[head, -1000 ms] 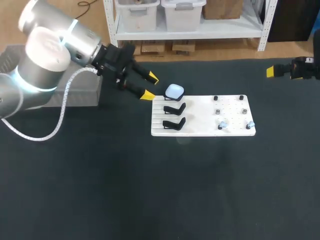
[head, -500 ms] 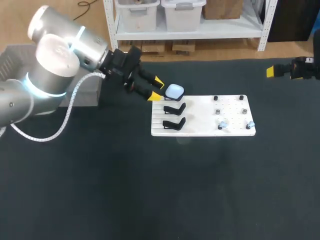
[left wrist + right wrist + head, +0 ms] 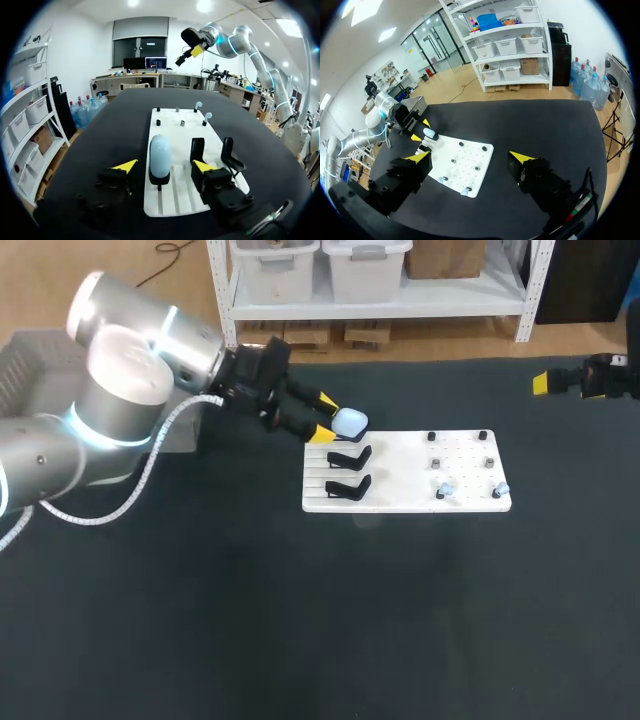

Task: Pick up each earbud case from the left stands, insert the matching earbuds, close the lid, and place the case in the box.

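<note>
My left arm (image 3: pixel 150 335) looks like glossy silver metal, the earbud case (image 3: pixel 349 422) smooth shiny plastic, the white board (image 3: pixel 400 497) matt, the table (image 3: pixel 300 620) dull black.

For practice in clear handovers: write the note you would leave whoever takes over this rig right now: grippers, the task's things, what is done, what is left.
Left gripper: open, fingers either side of the earbud case, not touching.
Right gripper: open, empty, at the table's far right.
Earbud case: pale blue, looks closed, on the rearmost of three stands on the white board; the other two are empty.
Earbuds: two pale blue, on pegs at the board's right end.
Done: nothing visible for this case.
Left: grasp, lift, insert earbuds, close, place in the grey box behind the left arm.
</note>
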